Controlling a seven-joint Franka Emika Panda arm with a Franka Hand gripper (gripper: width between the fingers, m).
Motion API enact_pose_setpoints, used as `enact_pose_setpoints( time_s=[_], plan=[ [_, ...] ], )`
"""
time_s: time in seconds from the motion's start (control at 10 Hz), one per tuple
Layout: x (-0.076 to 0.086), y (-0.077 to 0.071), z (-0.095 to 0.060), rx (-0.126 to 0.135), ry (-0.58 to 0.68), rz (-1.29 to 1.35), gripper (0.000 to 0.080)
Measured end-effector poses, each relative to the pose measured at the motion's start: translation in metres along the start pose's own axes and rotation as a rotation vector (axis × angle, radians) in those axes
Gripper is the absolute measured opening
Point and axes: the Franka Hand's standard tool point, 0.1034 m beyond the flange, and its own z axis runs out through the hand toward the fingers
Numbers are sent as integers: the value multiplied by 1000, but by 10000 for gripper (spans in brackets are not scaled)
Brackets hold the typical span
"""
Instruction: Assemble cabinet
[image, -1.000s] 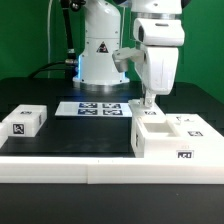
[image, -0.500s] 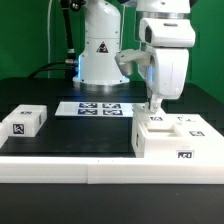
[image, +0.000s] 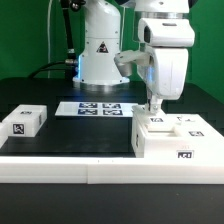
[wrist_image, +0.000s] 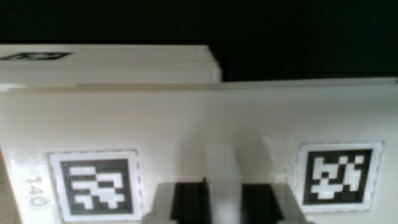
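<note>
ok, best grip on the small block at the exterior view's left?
Probably from above, the tool closing across its shorter width on the two side walls: the small block lies flat on the table, right up against the end of the white side rail, its top unobstructed.

Table (image: 70, 138): black and matte, fills the middle of the exterior view.
Marker board (image: 100, 108): thin, flat and white, lies on the table toward the back and carries black-and-white square tags.
Front rail (image: 60, 168): long white bar across the table's near edge.
Backdrop (image: 20, 50): plain green wall behind the table.
</note>
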Motion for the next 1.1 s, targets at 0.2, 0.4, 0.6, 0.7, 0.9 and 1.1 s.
enact_pose_setpoints(
  time_s=[0.2,0.4,0.6,0.7,0.9,1.1],
  plan=[
    [0,18,0,-8,4,8,69],
    [0,30,0,-8,5,16,69],
    [0,44,0,-9,6,21,69],
    [0,49,-1,-10,5,23,69],
    [-1,49,-1,-10,5,26,69],
    [-1,49,0,-9,5,26,69]
  ],
)
